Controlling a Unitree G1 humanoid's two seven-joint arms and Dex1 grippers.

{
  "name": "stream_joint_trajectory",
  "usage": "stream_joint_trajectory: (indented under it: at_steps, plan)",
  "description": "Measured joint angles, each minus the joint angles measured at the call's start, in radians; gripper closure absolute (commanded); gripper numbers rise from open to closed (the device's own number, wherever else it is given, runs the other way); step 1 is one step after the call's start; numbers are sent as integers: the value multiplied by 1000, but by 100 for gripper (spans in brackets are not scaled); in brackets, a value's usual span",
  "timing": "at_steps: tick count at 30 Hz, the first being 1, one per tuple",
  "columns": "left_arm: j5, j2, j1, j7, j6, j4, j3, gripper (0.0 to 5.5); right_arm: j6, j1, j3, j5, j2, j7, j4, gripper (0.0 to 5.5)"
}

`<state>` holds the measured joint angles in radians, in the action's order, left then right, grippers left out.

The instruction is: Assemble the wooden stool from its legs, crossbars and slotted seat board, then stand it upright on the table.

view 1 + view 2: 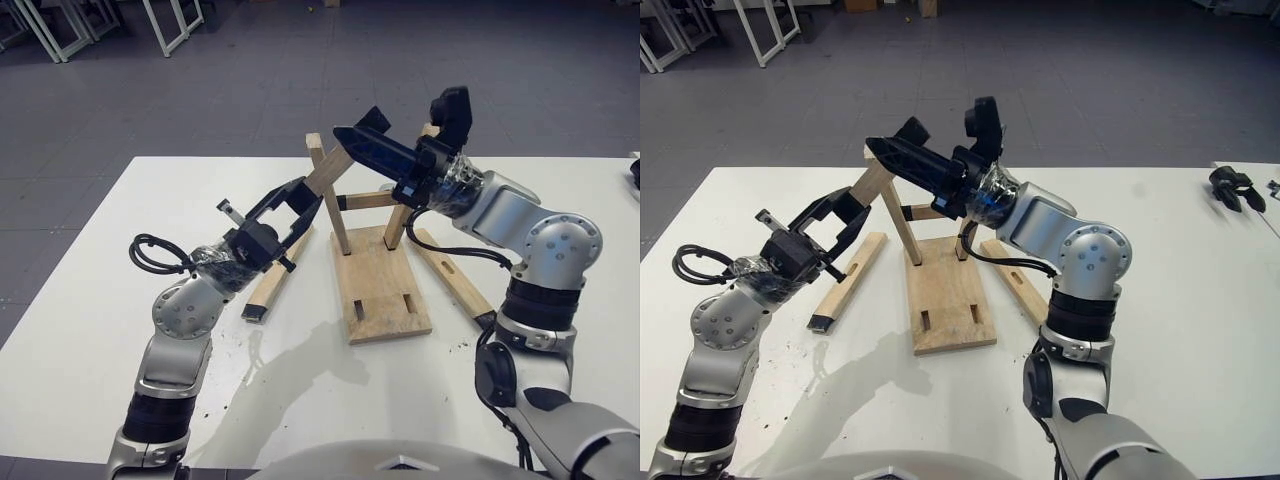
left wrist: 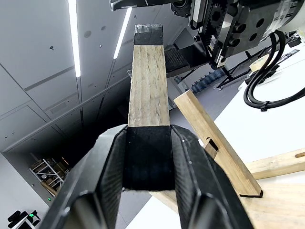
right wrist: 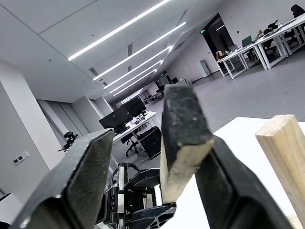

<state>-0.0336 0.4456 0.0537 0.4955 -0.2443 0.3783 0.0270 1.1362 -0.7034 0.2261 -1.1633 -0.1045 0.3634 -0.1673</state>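
Premises: open-plan office or robotics lab. Fittings near the rig: white worktable (image 1: 80, 300) on a grey floor (image 1: 250, 70), with white metal desk frames (image 1: 170, 25) behind. Fittings beyond: long ceiling strip lights (image 3: 119, 29), dark monitors (image 3: 125, 116) on desks, a wheeled office chair (image 3: 151, 140), rows of white desks (image 3: 248, 52), and a green sign (image 3: 204, 31) over a doorway.

White table (image 1: 1200, 320) with the slotted seat board (image 1: 945, 285) lying flat on it. One loose leg (image 1: 848, 280) lies just left of the board, a second leg (image 1: 1015, 278) just right, and a small black object (image 1: 1232, 188) far right.
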Motion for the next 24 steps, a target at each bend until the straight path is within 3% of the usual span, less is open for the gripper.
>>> stream_joint_trajectory:
  at_steps: [11,17,21,24]
  plan:
    - [-34,26,0,29,-10,-4,-3,421,-68,0,-73,61,-87,84,1,508]
    - [-29,32,1,33,1,-22,-2,331,-75,-1,-80,63,-106,101,1,509]
    - [13,58,-24,40,-25,-66,-2,329,-75,7,-64,72,-173,103,-4,509]
    - [71,87,-123,39,-72,-152,-2,329,-90,111,-39,146,-289,101,-34,509]
